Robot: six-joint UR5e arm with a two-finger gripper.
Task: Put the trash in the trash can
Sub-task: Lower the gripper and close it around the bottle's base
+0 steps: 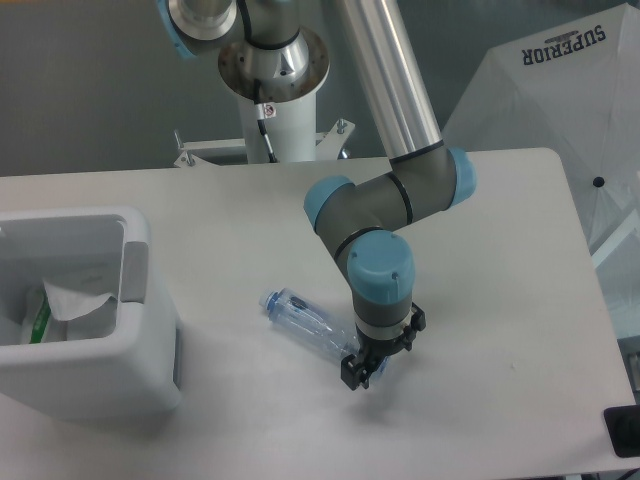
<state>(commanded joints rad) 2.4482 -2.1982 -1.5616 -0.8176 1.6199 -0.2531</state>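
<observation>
A clear blue-tinted bottle (305,322) with a blue cap lies on its side on the white table, cap toward the upper left. My gripper (372,362) is a little above the table over the bottle's base end, with its dark fingers (349,375) on either side of it and the jaws still apart. That end of the bottle is partly hidden behind the fingers. The white trash can (90,375) stands at the left edge of the table. Inside it lies a white wrapper (75,300) beside something green.
The arm's base column (275,95) rises at the back centre of the table (500,230). A white umbrella-like cover (570,90) stands off the table's right side. A black object (623,430) sits at the lower right corner.
</observation>
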